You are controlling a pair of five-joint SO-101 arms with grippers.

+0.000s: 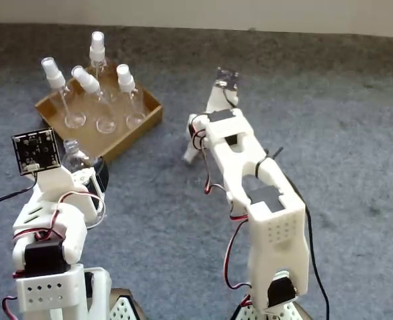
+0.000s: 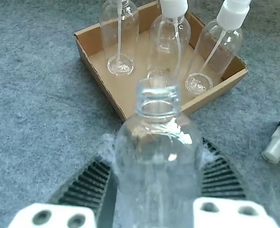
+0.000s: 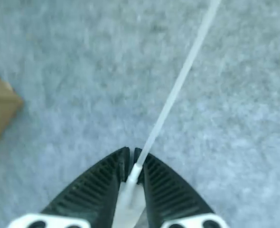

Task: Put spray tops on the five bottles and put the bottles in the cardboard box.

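Observation:
A clear bottle (image 2: 156, 109) with a bare, uncapped neck stands upright between my left gripper's (image 2: 156, 156) jaws, which are shut on its body. In the high view this bottle (image 1: 73, 155) and gripper (image 1: 84, 167) sit just in front of the cardboard box (image 1: 146, 120). The box holds several bottles with white spray tops (image 1: 124, 77). My right gripper (image 3: 134, 154) is shut on a white spray top (image 3: 129, 197), whose long thin tube (image 3: 178, 85) sticks out over the carpet. That gripper (image 1: 192, 148) hangs right of the box, and its spray top (image 2: 277, 147) lies to the right of the held bottle.
Everything rests on grey carpet (image 1: 330, 120). A corner of the box (image 3: 0, 109) lies off to one side of my right gripper. The right arm's white links (image 1: 256, 187) stretch across the middle. Open carpet lies to the right and between the arms.

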